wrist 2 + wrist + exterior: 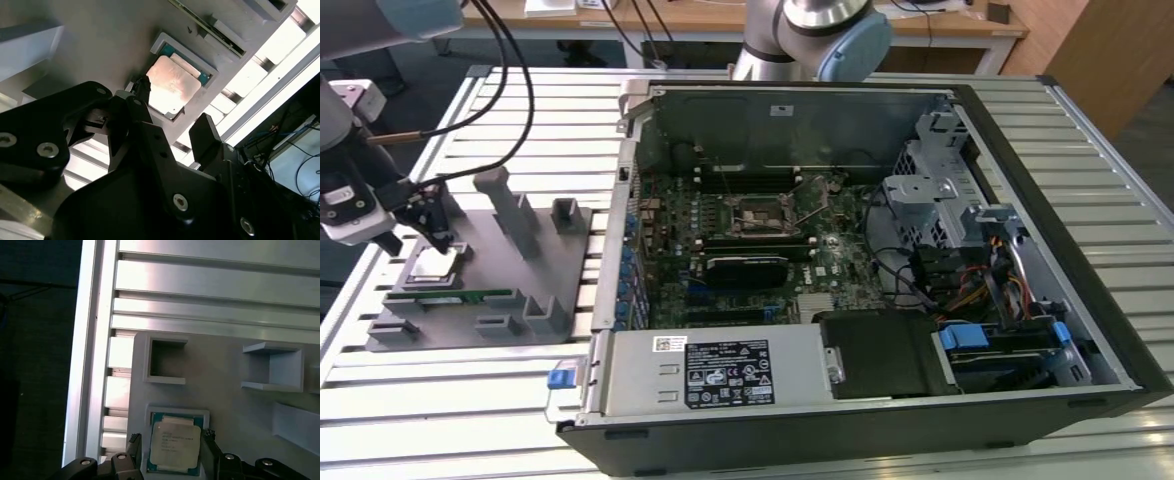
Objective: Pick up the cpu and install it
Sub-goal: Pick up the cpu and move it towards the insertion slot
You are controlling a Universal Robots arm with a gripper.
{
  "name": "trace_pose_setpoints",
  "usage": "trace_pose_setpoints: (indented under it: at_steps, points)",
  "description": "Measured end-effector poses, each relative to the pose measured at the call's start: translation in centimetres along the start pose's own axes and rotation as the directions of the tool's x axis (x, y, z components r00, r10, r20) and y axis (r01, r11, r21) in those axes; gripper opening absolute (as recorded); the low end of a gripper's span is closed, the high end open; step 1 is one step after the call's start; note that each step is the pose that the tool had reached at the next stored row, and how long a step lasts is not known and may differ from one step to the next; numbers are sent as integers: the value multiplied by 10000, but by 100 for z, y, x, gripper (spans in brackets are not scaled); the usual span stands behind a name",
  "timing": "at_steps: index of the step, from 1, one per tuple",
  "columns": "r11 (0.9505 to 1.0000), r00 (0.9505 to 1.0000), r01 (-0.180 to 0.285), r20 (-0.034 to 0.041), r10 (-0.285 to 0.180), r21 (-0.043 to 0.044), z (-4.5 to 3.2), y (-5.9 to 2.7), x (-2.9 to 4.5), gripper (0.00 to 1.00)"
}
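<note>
The cpu (432, 265) is a flat square chip with a silvery top. It lies in a shallow square pocket of the grey fixture plate (520, 270), on the exterior view's left. My gripper (440, 243) hangs just above it. In the first wrist view the cpu (172, 442) lies between my two black fingertips (134, 446), one on each side of its pocket; the gripper (171, 444) is open. The second wrist view shows the cpu (172, 85) beyond the open gripper (175, 112). The open socket (761, 215) sits on the motherboard inside the computer case (1014, 120).
A green memory stick (450, 296) lies in a slot of the fixture plate, beside the cpu. Grey posts and brackets (500, 205) rise from the plate. The slatted metal table (507, 110) carries the plate and the case. A black heatsink block (747, 268) sits below the socket.
</note>
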State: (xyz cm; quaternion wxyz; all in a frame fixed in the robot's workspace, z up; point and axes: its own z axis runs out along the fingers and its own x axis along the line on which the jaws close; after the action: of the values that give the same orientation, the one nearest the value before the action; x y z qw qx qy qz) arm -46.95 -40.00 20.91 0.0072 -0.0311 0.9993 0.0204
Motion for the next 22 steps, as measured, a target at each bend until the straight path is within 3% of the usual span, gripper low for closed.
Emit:
trace_pose_setpoints:
  at_steps: [12,22]
  points:
    - [10000,10000,-38,2,38,1,134,-5,2,59]
    - [10000,10000,-54,-5,54,77,197,-8,-5,59]
